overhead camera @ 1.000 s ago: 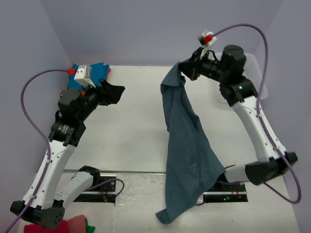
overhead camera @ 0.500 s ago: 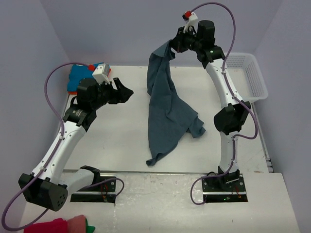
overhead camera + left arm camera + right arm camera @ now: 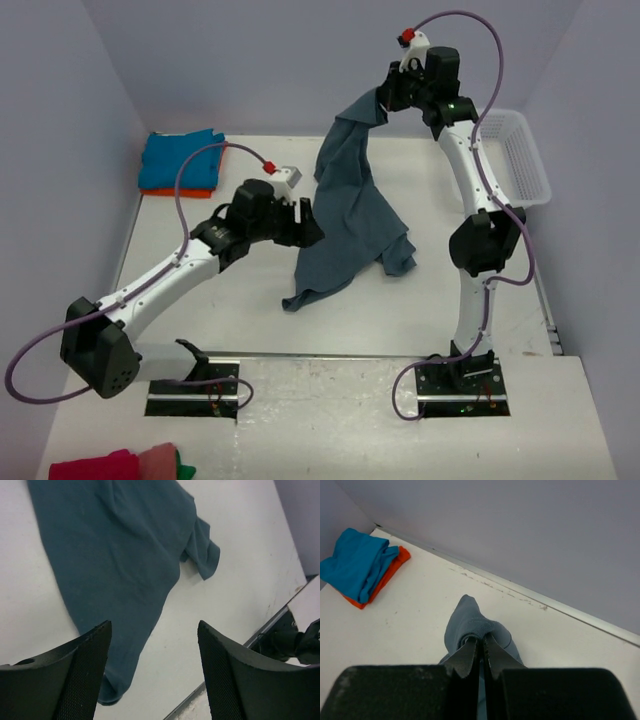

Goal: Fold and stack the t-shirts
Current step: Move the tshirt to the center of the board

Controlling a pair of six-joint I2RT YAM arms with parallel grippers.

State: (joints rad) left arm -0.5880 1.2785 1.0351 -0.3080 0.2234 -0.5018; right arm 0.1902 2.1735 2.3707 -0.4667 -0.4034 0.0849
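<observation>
Far left on the bench [image 3: 250, 300], the turquoise t-shirt [image 3: 180, 158] lies folded on the orange t-shirt [image 3: 170, 190]. Your left fingers [image 3: 85, 665] stand released and empty well above the slate-blue t-shirt [image 3: 350, 225], whose lower half drapes on the bench. Your right fingers [image 3: 467, 662] are clenched on its top, possibly a shoulder, holding it high. You're at the spreading step: next, the left must pinch a free corner and pull flat.

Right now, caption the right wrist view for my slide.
Right gripper pinches the slate-blue t-shirt; beyond, turquoise t-shirt lies folded on the orange t-shirt.
</observation>
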